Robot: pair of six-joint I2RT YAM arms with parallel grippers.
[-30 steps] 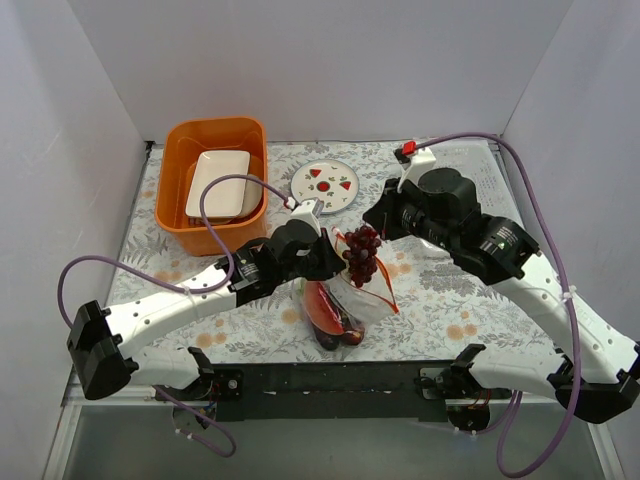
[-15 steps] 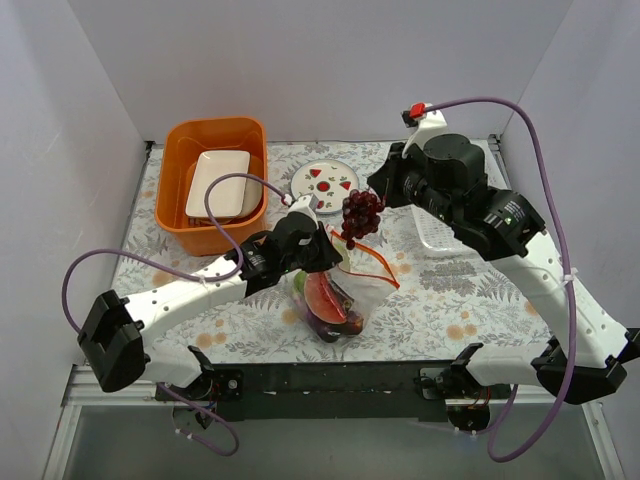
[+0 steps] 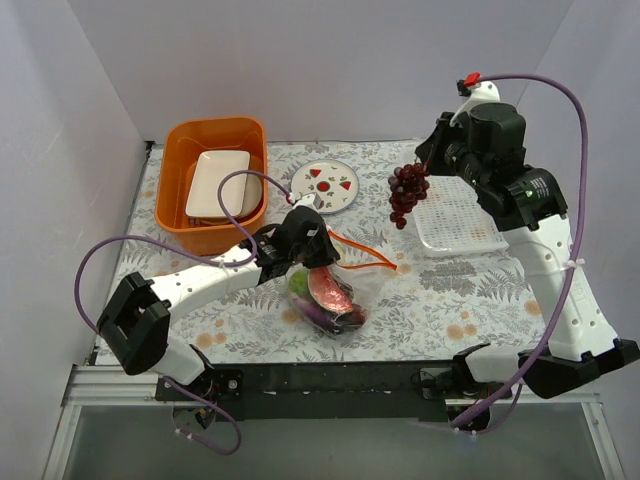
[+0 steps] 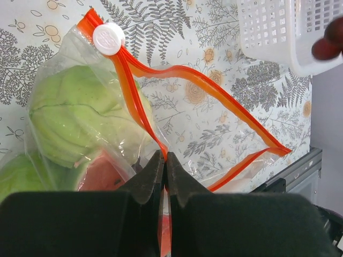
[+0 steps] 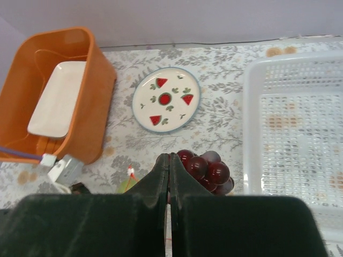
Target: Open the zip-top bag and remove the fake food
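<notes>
The clear zip-top bag [image 3: 335, 290] lies mid-table with its orange zip strip [image 4: 225, 91] gaping open. Inside it I see green apple-like pieces [image 4: 80, 120], a red slice [image 3: 328, 290] and dark purple pieces [image 3: 335, 318]. My left gripper [image 4: 164, 158] is shut on the bag's orange strip at the mouth. My right gripper [image 5: 169, 159] is shut on the dark purple grape bunch [image 3: 406, 193], which hangs in the air left of the white basket; the grapes [image 5: 206, 168] show beside the fingers.
A white perforated basket [image 3: 456, 215] sits at the right. A round watermelon-printed plate [image 3: 325, 185] lies behind the bag. An orange tub [image 3: 212, 180] with white dishes stands at the back left. White walls enclose the table.
My right gripper has lifted the grape bunch out of the bag and carried it up and right toward the white basket. The left gripper keeps holding the bag, which has settled lower.
</notes>
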